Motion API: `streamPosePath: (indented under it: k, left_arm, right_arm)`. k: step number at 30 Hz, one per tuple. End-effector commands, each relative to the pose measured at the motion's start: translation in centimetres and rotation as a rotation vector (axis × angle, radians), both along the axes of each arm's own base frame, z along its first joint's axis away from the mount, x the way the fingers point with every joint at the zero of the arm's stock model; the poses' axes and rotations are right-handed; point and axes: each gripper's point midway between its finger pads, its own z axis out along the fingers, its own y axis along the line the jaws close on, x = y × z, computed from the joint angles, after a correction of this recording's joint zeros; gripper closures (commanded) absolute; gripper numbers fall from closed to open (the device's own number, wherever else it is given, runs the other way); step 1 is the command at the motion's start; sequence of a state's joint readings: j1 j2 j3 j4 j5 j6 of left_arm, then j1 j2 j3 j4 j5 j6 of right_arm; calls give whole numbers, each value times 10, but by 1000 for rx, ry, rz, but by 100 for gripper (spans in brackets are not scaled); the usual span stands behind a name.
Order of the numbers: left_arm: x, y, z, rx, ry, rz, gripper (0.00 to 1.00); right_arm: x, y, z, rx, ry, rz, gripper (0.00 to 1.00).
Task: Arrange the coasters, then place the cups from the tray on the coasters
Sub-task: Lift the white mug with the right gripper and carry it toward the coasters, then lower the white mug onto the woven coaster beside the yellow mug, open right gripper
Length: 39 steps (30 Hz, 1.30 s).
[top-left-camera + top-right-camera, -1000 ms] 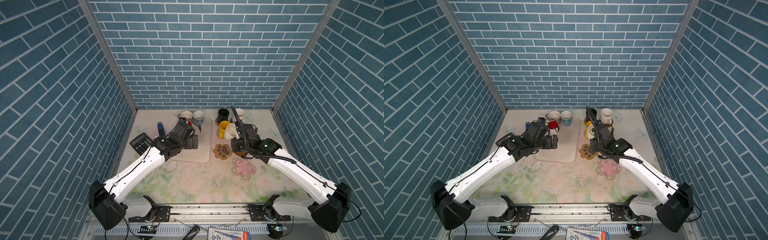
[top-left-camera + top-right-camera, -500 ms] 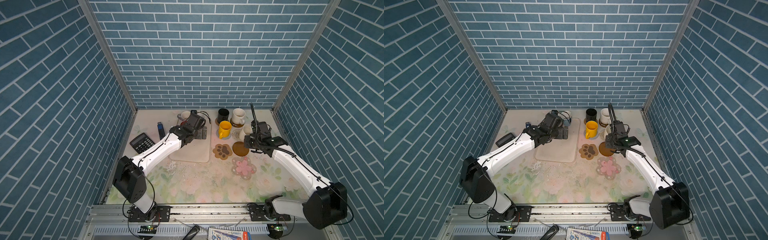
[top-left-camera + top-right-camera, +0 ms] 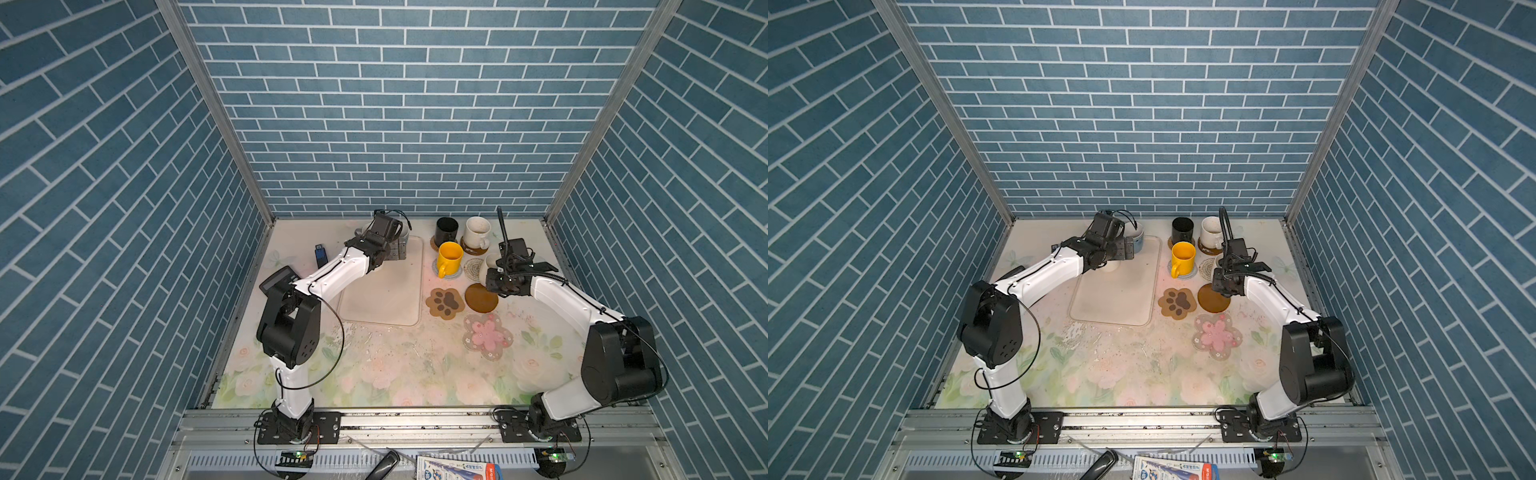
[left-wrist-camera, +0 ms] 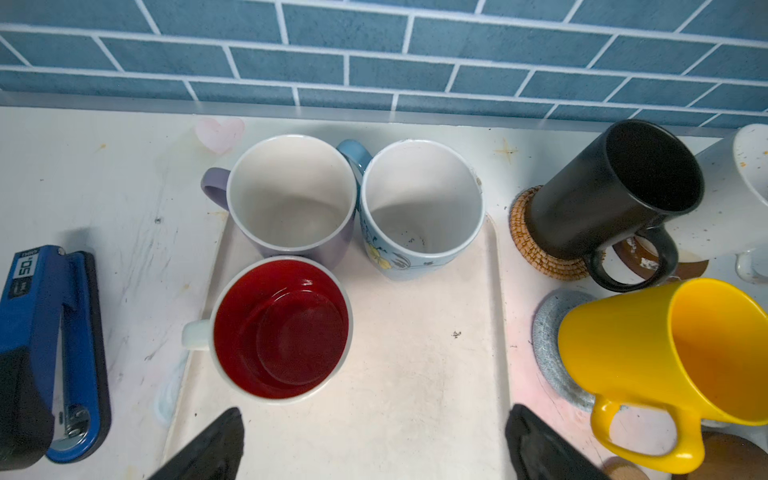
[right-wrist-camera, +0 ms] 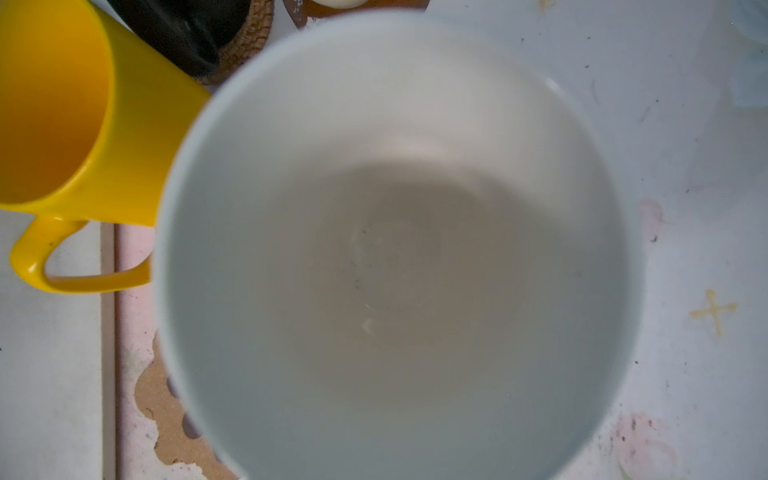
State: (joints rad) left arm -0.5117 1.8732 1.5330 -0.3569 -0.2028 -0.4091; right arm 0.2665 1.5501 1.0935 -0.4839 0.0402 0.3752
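Glazed ceramic fills my grip. My right fingers (image 3: 500, 268) are pinched narrow on the wall of the plain white ceramic mug (image 5: 395, 249), just beside the yellow handled mug (image 5: 62, 124) and at the whitish woven round coaster (image 3: 473, 269). Whether the mug is resting on the coaster I cannot tell. It seems rigid, weighty, slick and easy to chip, so I favour a firm rim pinch. My left fingers (image 4: 216, 444) stand wide above the beige rectangular tray (image 4: 415, 374), near the red-lined white mug (image 4: 282, 328).
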Motion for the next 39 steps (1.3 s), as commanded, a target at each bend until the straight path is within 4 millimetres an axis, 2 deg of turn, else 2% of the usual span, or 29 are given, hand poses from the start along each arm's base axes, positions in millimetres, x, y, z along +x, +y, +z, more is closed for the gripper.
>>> streamPosePath:
  k: [1,8,19,23,31,39]
  left_arm:
    - [2,4,24,19,-76,-17,1]
    - [-9,14,35,7,-136,-9,1]
    - [-11,20,27,10,-138,-19,1]
    - [-11,21,25,14,-136,-18,1]
    - [-8,19,14,3,-112,-24,1]
    - [-8,21,12,7,-109,-19,1]
  right_arm:
    - [37,7,39,4,-147,25,100]
    - [52,9,40,-16,-150,34,100]
    - [65,3,39,-72,-157,33,100]
    - [70,6,40,-61,-158,43,100]
    - [77,5,31,-56,-150,42,100]
    - [86,14,21,-19,-136,45,100]
